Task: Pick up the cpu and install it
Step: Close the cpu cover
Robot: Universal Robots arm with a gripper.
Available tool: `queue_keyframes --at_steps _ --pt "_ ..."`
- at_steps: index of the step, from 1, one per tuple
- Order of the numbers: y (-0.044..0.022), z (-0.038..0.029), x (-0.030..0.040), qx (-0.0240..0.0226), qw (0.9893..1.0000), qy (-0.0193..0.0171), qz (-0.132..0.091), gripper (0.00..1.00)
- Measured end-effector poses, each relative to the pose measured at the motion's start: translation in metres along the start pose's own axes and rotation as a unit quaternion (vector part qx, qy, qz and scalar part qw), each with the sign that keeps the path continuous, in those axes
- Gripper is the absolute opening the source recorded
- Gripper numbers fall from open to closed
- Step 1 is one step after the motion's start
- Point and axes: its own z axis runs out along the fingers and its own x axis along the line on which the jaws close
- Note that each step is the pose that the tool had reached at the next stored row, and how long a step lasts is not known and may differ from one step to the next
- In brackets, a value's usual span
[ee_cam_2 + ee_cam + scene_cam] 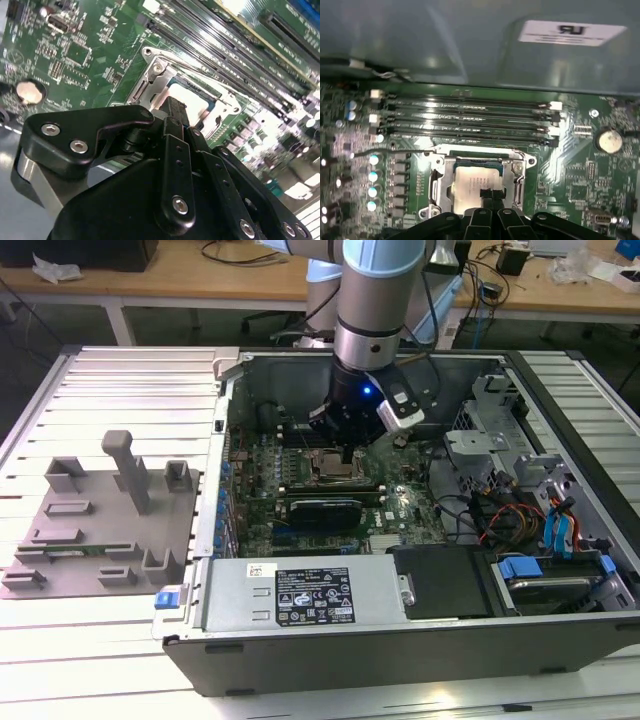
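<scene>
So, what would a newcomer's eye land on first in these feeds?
Probably the arm reaching into the open computer case, its claw down over the motherboard. In the first wrist view, the pale silver cpu lies inside the metal-framed socket, right under the claw. A grey fixture plate sits at the exterior view's left.

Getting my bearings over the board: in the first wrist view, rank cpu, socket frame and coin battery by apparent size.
1. socket frame, largest
2. cpu, within that frame
3. coin battery, smallest
</scene>
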Motion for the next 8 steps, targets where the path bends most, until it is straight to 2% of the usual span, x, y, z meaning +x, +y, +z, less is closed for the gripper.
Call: queue_keyframes --at_steps 1,8 --pt "0.0001 0.0001 0.0009 0.0000 1.0000 -0.0001 -0.003 0.11" --pt "0.0001 0.0016 0.0211 0.0002 0.9999 -0.0005 -0.013 0.11"
